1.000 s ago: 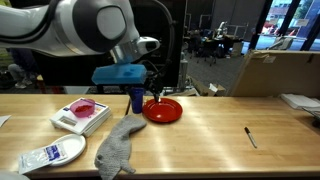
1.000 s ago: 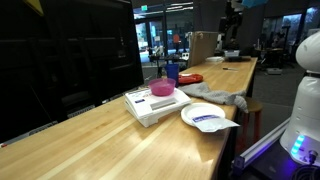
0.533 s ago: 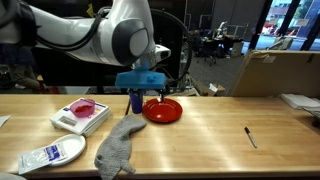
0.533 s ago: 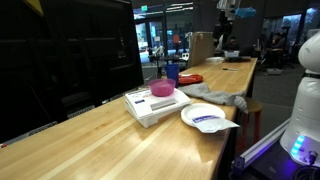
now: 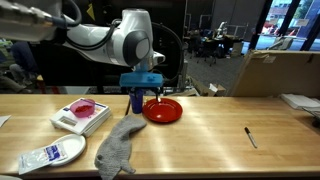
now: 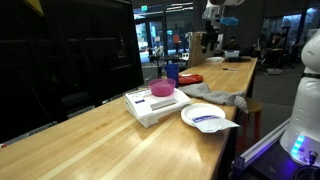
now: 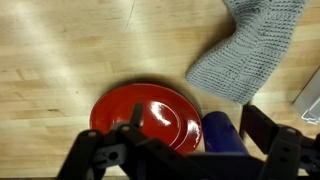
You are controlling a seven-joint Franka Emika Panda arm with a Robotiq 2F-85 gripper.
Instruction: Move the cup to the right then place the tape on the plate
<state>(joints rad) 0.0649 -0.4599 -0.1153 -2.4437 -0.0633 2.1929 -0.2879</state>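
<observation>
**Open gripper high in front of the blue cup, beside the red plate**

The cup (image 5: 136, 101) is a tall, narrow tumbler of dark blue plastic with no handle. It stands upright on the wooden table (image 5: 210, 130), at the edge of the plate (image 5: 162, 110); whether the two touch cannot be told. The plate is round, shallow and glossy red, with a raised rim that catches the light in the wrist view (image 7: 148, 115).

The gripper (image 5: 140, 92) hangs under a bright blue mount, above and in front of the cup. From the wrist camera its jaws stand wide apart, clamped on nothing (image 7: 192, 130). The cup's dark blue side (image 7: 222, 135) shows between the fingers, closer to one of them. Whether any finger touches it cannot be told.

The tape is a pink roll lying on a flat white box (image 5: 80, 118), apart from the cup and on the far side of it from the plate. In an exterior view the tape (image 6: 162, 89) sits on top of the box, nearer the camera than the cup (image 6: 172, 73).

A grey knitted cloth (image 5: 120, 148) lies crumpled in front of the cup, and its corner reaches close to the plate in the wrist view (image 7: 245, 55). A white plate (image 5: 55, 153) holding a packet sits near the table's front edge. A dark pen (image 5: 250, 137) lies well apart from the rest.
</observation>
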